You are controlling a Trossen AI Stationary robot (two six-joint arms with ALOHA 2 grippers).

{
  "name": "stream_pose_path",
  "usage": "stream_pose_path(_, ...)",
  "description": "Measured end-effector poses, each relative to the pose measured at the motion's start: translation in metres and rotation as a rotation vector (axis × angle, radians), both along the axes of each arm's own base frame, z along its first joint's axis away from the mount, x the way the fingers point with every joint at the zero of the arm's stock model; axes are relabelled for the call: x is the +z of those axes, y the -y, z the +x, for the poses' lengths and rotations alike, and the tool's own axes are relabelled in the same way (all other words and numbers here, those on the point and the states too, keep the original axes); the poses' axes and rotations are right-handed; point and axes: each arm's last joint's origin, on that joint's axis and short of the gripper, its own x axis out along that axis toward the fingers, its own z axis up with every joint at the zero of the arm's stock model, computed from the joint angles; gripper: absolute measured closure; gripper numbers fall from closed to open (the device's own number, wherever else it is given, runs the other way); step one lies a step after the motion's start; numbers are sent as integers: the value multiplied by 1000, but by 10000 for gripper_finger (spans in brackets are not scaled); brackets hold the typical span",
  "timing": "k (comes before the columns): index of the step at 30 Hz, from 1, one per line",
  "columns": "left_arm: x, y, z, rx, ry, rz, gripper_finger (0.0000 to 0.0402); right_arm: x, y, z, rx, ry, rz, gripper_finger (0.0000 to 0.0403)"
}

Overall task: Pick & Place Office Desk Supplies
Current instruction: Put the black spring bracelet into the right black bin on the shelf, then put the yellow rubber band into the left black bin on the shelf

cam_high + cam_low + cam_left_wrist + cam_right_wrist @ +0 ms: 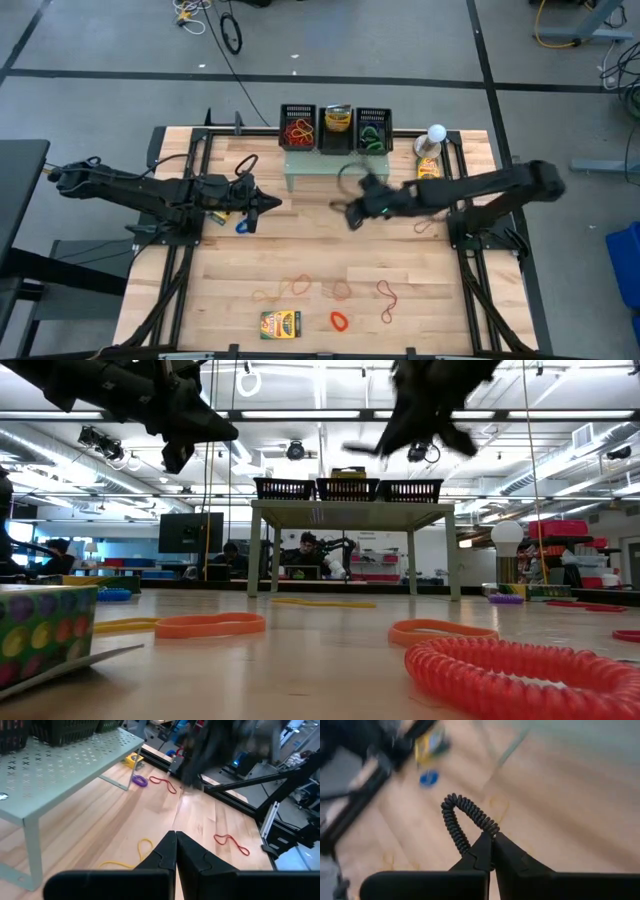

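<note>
While the right pincer [492,837] clamps a black coil [462,817] — pale green stand [318,165] just beyond.

Overhead and table-level views share the green stand [318,163].

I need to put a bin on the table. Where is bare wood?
Free: the middle strip between the left gripper and the right gripper, above the front bands. Crowded: the front edge around the printed box, and the back by the stand.
</note>
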Motion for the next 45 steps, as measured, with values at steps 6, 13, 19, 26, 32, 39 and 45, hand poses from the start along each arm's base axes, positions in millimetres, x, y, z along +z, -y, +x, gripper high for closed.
stream_pose_path(6,0,0,0,9,1,-5,394,68,42,-38,-175,-57,-201,391)
stream_pose_path(13,0,-1,0,38,0,4,394,81,127,-51,-374,-186,-309,390)
stream_pose_path(19,0,-2,0,53,1,10,394,61,182,-55,-419,-323,-328,390)
stream_pose_path(26,0,-2,0,53,-1,11,394,47,202,-44,-403,-321,-322,374)
stream_pose_path(32,0,-2,0,52,-1,10,394,47,203,-42,-405,-310,-332,314)
stream_pose_path(39,-1,-2,0,31,-5,-64,394,64,193,-53,-380,-284,-368,266)
stream_pose_path(45,-6,1,3,-31,-33,-98,394,80,153,-69,-218,-273,-482,340)
